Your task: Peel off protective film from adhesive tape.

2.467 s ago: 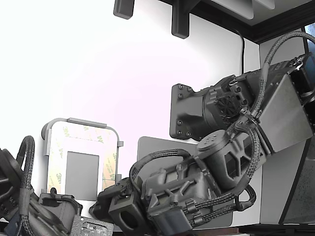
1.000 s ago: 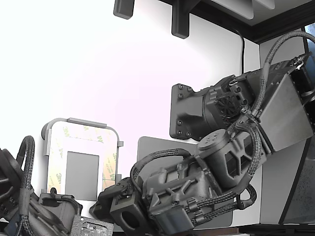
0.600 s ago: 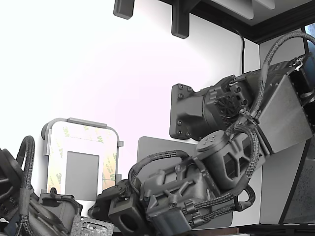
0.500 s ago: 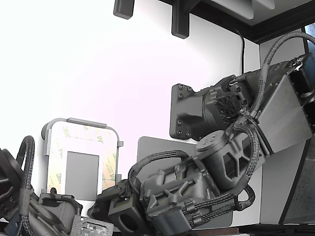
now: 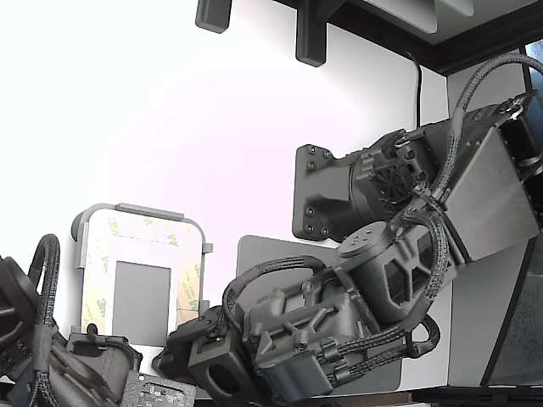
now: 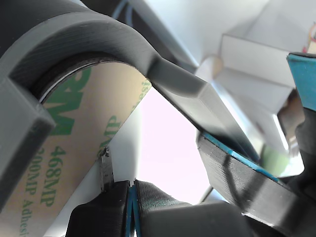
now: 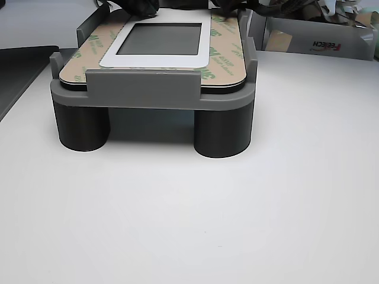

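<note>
Progress, judged from the present layout: the peel is hardly begun, if at all. The protective film point(image 7: 228, 44) is being shown flat and complete on every side of the frame in the other view; no lifted corner or curled strip is being seen. All of the stripping appears to be left.

The white table point(image 7: 237, 207) is being taken up mostly by bare surface. The grey fixture point(image 7: 148, 89), standing on round legs, is being used to cradle the white plate point(image 7: 155, 61), with low walls at its near edge and corners. In the exterior view the fixture is being seen at the lower left, with the dark arm point(image 5: 339, 314) reaching in from the right toward its near right corner.

The adhesive tape point(image 5: 188, 284) is being carried on the plate as a rectangular border round a grey rectangle point(image 7: 163, 38), and is being hidden under the liner throughout. The film is being read as cream-tan paper with green print; in the wrist view the lettering "468MP" is being made out at very close range, the liner point(image 6: 74, 143) curving under the fixture's rounded corner wall.

The gripper point(image 6: 163, 197) is being held right at that corner, one dark blue-edged finger point(image 6: 247, 182) against the other. The jaws are being seen shut, no gap between them; whether the liner edge is being touched cannot be told.
</note>
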`<state>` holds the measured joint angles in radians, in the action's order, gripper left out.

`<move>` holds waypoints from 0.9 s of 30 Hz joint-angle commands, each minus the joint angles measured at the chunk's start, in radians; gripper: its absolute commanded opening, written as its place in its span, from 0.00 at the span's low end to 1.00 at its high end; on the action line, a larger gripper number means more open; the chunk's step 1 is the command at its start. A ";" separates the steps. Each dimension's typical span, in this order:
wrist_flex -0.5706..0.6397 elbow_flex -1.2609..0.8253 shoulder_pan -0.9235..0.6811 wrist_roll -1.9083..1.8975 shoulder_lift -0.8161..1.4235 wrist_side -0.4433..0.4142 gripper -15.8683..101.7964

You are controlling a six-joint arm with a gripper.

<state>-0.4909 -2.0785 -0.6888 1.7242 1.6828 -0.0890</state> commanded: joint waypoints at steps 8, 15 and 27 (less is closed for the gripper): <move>-0.009 0.017 0.002 -0.008 0.037 -0.005 0.04; -0.012 0.025 -0.002 -0.009 0.034 -0.006 0.04; -0.011 0.061 0.012 0.012 -0.002 0.000 0.04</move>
<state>-0.5170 -2.0387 -0.6949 1.7349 1.6644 -0.0905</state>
